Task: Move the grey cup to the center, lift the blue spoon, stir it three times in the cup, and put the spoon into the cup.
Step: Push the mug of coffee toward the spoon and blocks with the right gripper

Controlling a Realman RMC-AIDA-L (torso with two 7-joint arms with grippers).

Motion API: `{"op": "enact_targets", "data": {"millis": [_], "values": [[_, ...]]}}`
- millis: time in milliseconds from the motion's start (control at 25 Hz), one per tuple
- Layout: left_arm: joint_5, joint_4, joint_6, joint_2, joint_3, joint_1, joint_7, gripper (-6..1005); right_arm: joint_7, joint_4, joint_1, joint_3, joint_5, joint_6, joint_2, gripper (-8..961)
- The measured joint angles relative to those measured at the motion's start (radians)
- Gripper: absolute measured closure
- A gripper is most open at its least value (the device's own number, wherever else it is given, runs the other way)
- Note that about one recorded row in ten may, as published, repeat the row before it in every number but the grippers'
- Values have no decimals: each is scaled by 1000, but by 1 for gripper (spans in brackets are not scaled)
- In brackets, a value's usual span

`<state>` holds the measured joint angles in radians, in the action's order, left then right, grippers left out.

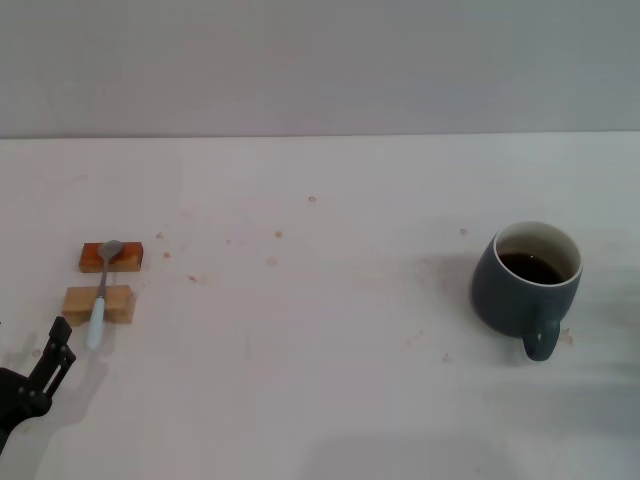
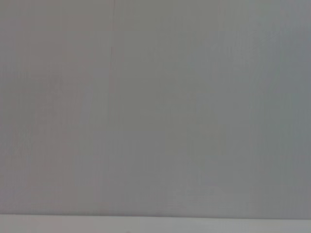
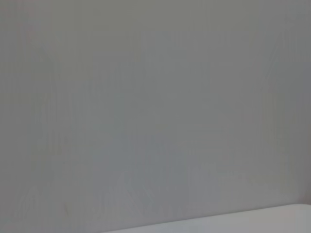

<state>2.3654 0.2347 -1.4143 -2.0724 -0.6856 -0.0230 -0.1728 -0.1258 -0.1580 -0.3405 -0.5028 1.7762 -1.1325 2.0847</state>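
Observation:
The grey cup (image 1: pixel 526 283) stands on the white table at the right, upright, with dark brown liquid inside and its handle turned toward the table's front. The blue spoon (image 1: pixel 101 293) lies at the left across two small wooden blocks, its metal bowl on the far block and its pale blue handle pointing toward the front. My left gripper (image 1: pixel 55 352) shows at the bottom left corner, just in front of the spoon's handle and apart from it. My right gripper is out of view. Both wrist views show a plain grey wall and a strip of the white table at the bottom.
The far wooden block (image 1: pixel 111 257) is orange-brown, the near block (image 1: pixel 98 303) is pale. The white table (image 1: pixel 320 350) carries small reddish stains near its middle. A grey wall rises behind the table's back edge.

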Motion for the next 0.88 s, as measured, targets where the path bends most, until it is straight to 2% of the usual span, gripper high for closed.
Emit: {"op": "enact_targets", "data": {"millis": [360, 880], "values": [[0, 0, 0, 0, 0, 0, 0, 164, 0, 0, 0, 6, 0, 1, 0, 954], [0, 0, 2, 0, 0, -5, 1, 164, 0, -37, -29, 117, 0, 52, 0, 954]]}}
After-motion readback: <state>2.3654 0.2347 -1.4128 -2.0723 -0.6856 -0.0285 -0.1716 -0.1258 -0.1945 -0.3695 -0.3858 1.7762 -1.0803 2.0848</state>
